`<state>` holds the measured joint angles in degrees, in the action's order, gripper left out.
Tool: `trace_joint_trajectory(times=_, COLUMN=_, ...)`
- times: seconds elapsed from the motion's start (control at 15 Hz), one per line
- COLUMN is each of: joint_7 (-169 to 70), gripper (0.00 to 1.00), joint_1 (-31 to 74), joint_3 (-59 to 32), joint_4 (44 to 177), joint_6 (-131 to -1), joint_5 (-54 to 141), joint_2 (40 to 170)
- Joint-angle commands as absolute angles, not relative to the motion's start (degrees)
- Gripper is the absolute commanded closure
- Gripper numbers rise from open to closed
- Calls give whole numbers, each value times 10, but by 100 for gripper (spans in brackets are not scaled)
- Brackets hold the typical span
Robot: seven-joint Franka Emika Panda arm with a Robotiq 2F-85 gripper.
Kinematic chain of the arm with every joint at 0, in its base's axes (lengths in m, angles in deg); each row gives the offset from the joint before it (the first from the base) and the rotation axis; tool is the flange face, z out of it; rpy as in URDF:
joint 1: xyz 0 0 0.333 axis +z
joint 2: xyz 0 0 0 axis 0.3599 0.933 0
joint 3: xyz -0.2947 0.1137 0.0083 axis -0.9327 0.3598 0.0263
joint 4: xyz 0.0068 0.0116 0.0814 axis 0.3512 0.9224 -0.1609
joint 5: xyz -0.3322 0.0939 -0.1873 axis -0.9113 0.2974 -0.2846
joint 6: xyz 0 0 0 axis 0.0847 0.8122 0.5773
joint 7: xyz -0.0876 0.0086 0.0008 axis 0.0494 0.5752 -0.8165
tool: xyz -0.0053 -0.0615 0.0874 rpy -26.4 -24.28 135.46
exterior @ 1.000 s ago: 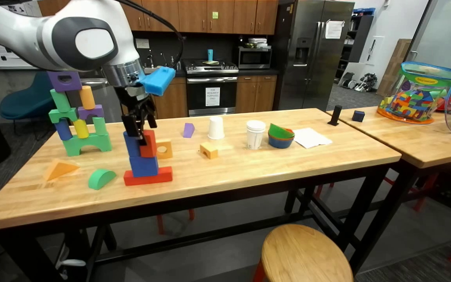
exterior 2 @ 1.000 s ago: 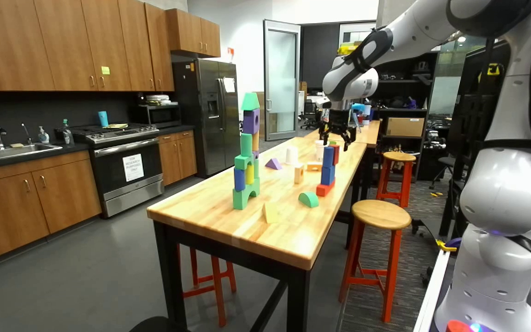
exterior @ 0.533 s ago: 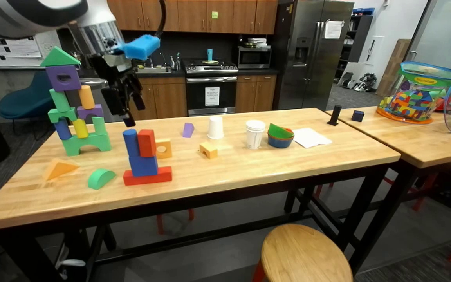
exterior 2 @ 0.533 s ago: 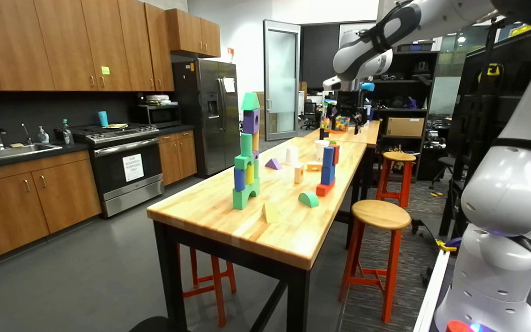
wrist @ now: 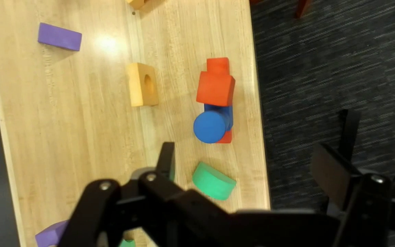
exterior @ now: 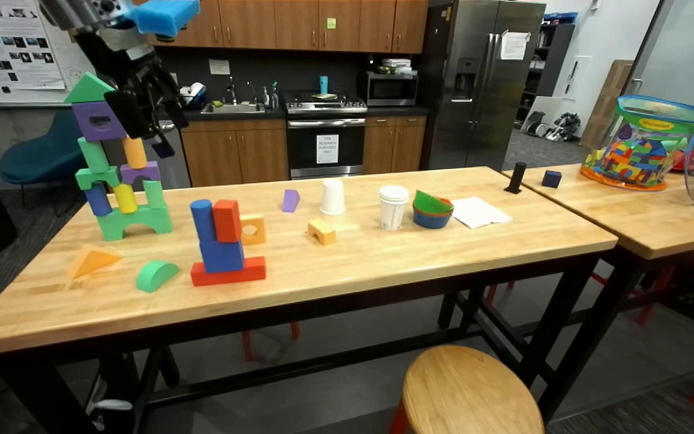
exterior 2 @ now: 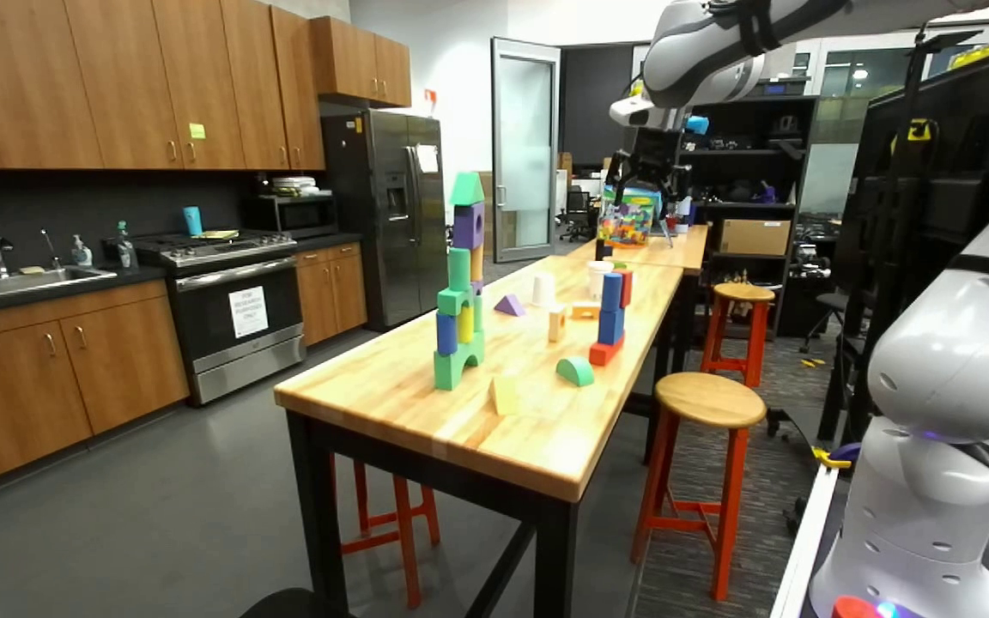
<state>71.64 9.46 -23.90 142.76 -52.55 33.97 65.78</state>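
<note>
The hand has lifted up and away from the blue cylinder and red block, its fingers spread wide and empty. Those two stand side by side on a blue block atop a red plank on the surface. A blue bowl cradles a green piece, just beside stacked white cups; on the farther surface, a clear bag is heaped with colourful blocks.

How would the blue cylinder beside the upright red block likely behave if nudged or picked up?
The blue cylinder would probably tip if nudged: it stands on end, taller than wide, on the blue block. On its side, it would likely roll, given its round top. It seems stiff: its sides look straight, without sag.
</note>
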Motion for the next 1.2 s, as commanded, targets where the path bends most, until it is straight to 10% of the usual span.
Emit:
trace_joint_trajectory(times=0.0, joint_7=714, gripper=0, joint_1=103, joint_3=-246, joint_4=1426, joint_6=-524, joint_5=336, joint_2=658)
trace_joint_trajectory(times=1.13, joint_7=568, gripper=0, joint_1=107, joint_3=-274, joint_4=1362, joint_6=-445, joint_5=516, joint_2=672)
